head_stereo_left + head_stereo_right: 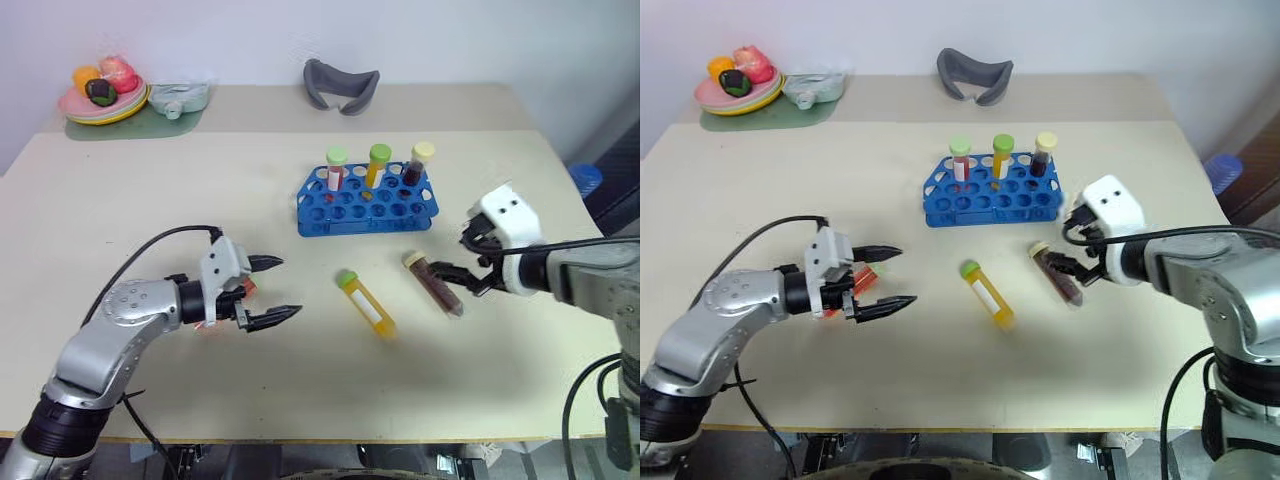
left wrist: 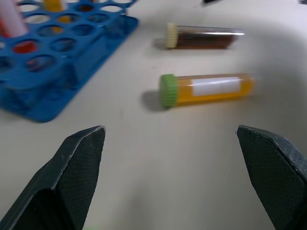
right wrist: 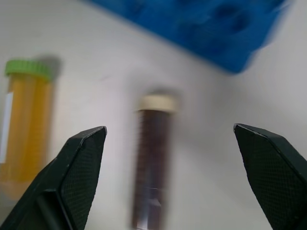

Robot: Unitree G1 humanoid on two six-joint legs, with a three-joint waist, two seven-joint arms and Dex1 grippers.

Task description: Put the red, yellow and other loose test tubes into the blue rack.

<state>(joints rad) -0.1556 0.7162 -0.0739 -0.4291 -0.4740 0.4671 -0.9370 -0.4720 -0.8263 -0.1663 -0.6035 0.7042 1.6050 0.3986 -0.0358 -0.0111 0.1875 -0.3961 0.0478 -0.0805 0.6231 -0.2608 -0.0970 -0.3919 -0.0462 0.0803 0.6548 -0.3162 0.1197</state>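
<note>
Nearest you, the left hand hovers low over the bench with its fingers spread and nothing between them; something red-orange lies just behind it, too hidden to name, possibly the red tube. Further out, you have two tubes lying flat and well apart from the rack: the yellow tube with its green cap, and beside it the brown tube with a pale cap. Your right hand sits at the brown tube's far end, fingers spread to either side of it, not yet closed. Beyond them the blue rack already carries three upright tubes. By my reading, the loose ones are all left to do, brown likely first.
</note>
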